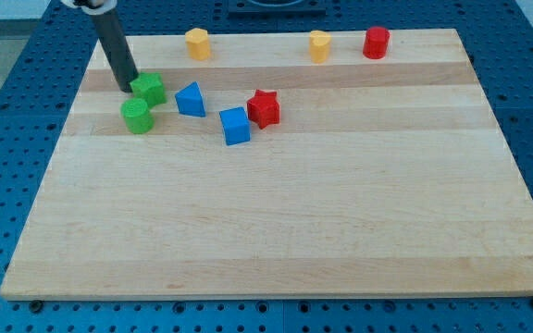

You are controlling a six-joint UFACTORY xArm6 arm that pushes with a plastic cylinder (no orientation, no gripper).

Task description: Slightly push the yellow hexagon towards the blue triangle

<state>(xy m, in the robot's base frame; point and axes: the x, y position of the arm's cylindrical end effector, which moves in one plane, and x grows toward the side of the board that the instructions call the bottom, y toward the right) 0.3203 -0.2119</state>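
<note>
The yellow hexagon point(198, 43) sits near the board's top edge, left of centre. The blue triangle point(190, 99) lies below it, a short way down the board. My tip point(129, 89) is at the view's left, touching the left side of a green block point(149, 89), well below and left of the yellow hexagon and left of the blue triangle.
A second green block point(137, 116) sits just below the tip. A blue cube point(235, 126) and a red star point(264, 108) lie right of the triangle. Another yellow block point(318, 45) and a red block point(376, 43) sit along the top edge of the wooden board point(294, 231).
</note>
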